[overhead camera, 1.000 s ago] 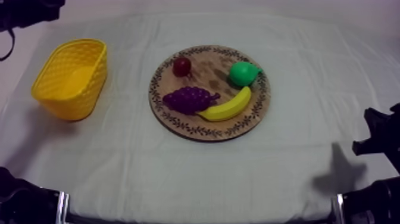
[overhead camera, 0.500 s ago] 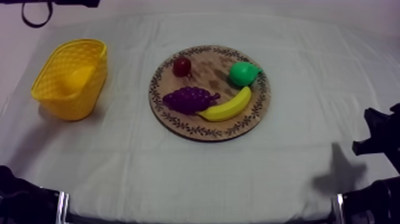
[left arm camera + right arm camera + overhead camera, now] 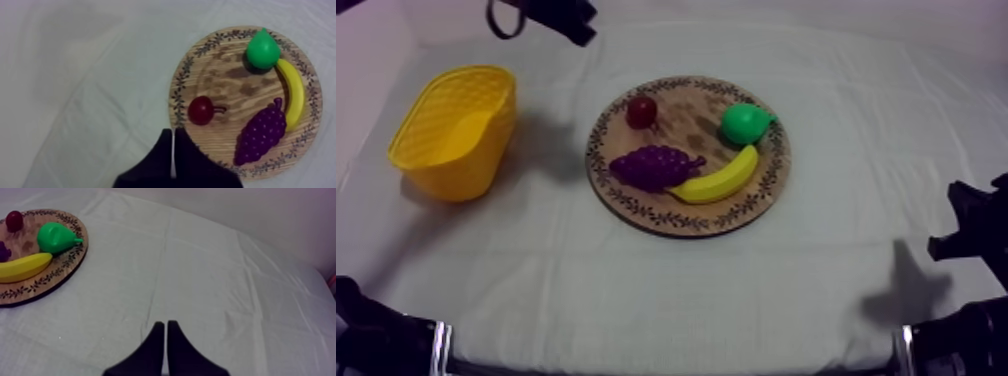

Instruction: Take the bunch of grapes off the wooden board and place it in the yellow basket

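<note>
Top view: see bunch of grapes (image 3: pixel 654 166) mid-frame on wooden board (image 3: pixel 636 212), against banana (image 3: pixel 721 176); yellow basket (image 3: pixel 486 150) at left. Left arm (image 3: pixel 561 15) at upper edge, further right than half a second ago.

Left wrist view: left gripper (image 3: pixel 173 132), jaws together, near board's rim beside small red fruit (image 3: pixel 201 110). Better to open wide and descend on the grapes' bulk, clear of banana.

Right wrist view: right gripper (image 3: pixel 165 323), jaws together, well apart from board.

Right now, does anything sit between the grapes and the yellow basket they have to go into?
Nothing visible does: bare cloth lies between the wooden board and the yellow basket. The left end effector, shut, hangs near the small red fruit, which sits apart from the bunch of grapes.
</note>
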